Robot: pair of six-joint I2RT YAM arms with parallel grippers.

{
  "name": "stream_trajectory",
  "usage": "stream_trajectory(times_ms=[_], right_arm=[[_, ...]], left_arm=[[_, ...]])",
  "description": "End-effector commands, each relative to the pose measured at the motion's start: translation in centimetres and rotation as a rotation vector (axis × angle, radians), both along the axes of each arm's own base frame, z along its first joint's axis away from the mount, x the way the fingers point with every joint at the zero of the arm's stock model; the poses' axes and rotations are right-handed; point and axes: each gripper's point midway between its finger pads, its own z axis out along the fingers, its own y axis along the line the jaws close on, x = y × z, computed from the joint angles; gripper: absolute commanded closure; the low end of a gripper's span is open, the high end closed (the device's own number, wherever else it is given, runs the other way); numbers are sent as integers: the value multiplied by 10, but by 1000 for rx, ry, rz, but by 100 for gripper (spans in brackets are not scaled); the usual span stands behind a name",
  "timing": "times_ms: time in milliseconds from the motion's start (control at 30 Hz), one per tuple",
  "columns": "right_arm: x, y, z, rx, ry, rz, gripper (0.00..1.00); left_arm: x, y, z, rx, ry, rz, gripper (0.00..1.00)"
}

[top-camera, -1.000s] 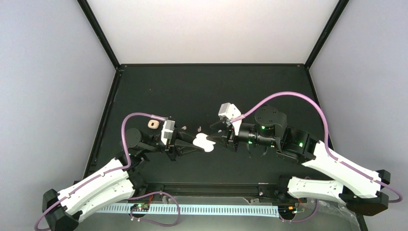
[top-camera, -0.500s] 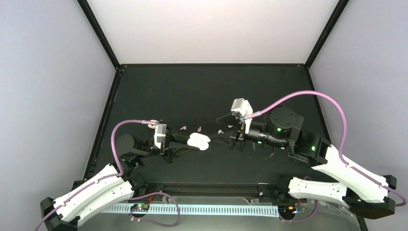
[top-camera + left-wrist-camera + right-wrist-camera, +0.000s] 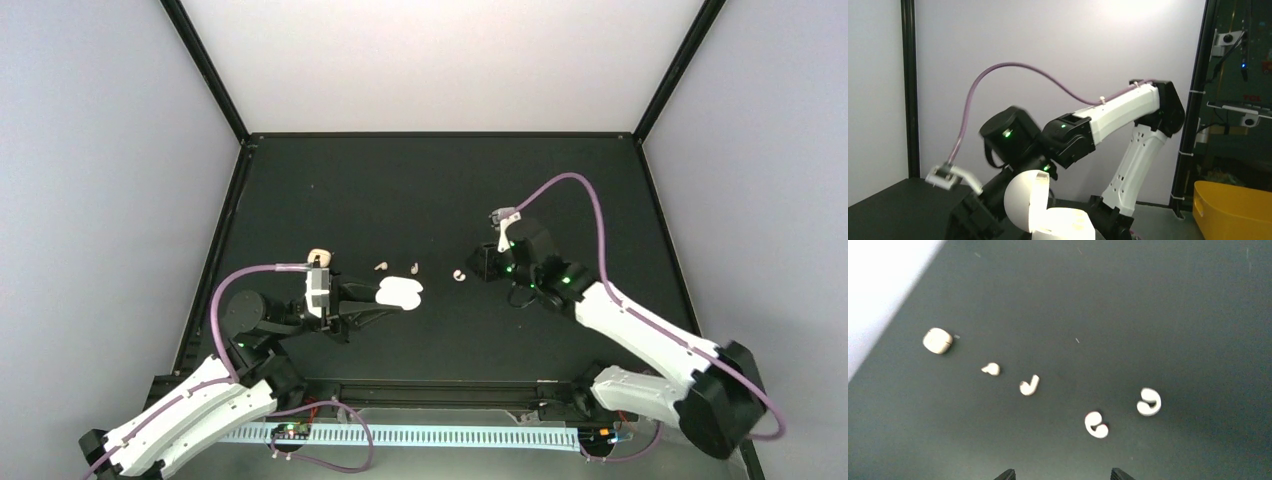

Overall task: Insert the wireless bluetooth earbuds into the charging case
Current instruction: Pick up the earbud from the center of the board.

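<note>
My left gripper [image 3: 385,298] is shut on the white charging case [image 3: 401,292] and holds it above the table. The case's lid [image 3: 1024,198] stands open over its base [image 3: 1068,227]. Two pale beige earbuds [image 3: 991,369] [image 3: 1029,385] and two white earbuds [image 3: 1096,424] [image 3: 1149,402] lie loose on the black table. From above I see the beige ones [image 3: 381,266] [image 3: 414,268] and one white one [image 3: 458,274]. My right gripper [image 3: 1064,475] is open and empty. It points down just short of the white buds, and also shows in the top view [image 3: 483,262].
A small beige case [image 3: 938,340] lies shut at the left end of the row of buds, also seen from above [image 3: 318,257]. The right arm [image 3: 1118,112] fills the left wrist view. A yellow bin [image 3: 1233,210] stands off the table.
My left gripper has drawn back to the left with the case. My right gripper has pulled away from the case, moved right and turned down over the white buds.
</note>
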Motion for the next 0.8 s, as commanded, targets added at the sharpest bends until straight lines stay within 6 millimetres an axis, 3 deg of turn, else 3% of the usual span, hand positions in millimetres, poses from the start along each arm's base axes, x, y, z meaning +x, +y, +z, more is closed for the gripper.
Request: stream_trajectory(times_ms=[0, 200, 467, 767], right_arm=[[30, -3, -28, 26, 47, -125, 54], [63, -24, -79, -27, 135, -242, 59], [43, 27, -112, -75, 213, -7, 60], [42, 43, -126, -155, 238, 76, 60]], left_arm=[[0, 1, -6, 22, -31, 21, 98], [-2, 4, -6, 22, -43, 31, 98], [-4, 8, -8, 14, -46, 37, 98], [-4, 5, -11, 20, -37, 21, 99]])
